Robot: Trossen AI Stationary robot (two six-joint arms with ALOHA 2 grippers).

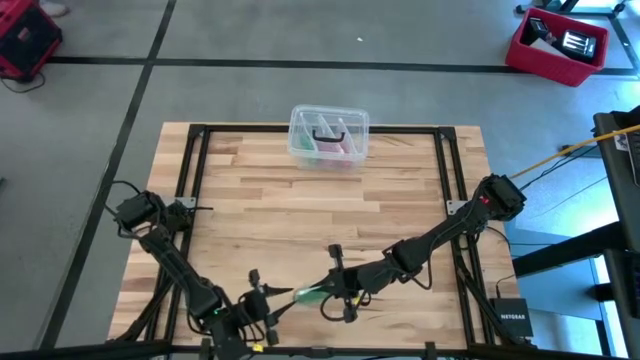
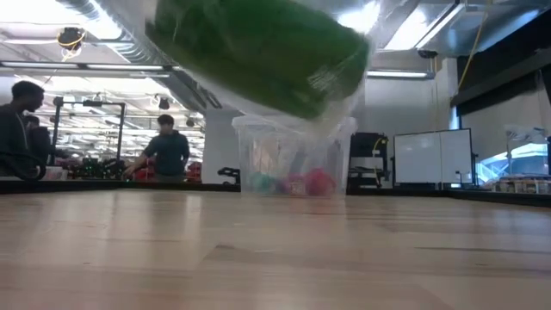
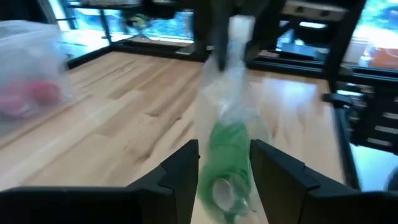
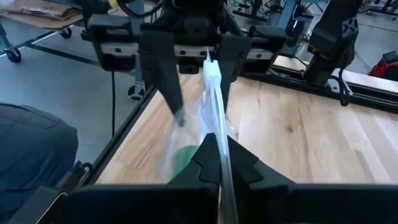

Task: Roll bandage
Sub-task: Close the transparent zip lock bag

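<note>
Clearly the bandage (image 3: 225,163), a green roll inside a clear plastic bag (image 3: 233,93), hangs between the parted fingers of the left pincer (image 3: 224,171), which grip nothing. The right pincer (image 4: 219,163) is pinched shut on the bag's film, carrying the load alone above the counter (image 1: 300,210). If that thin film slips or tears, the roll would likely drop and tumble away from both pincers.

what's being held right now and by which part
The right hand is shut on the top edge of a clear plastic bag holding the green bandage. The left hand is open around it.
</note>
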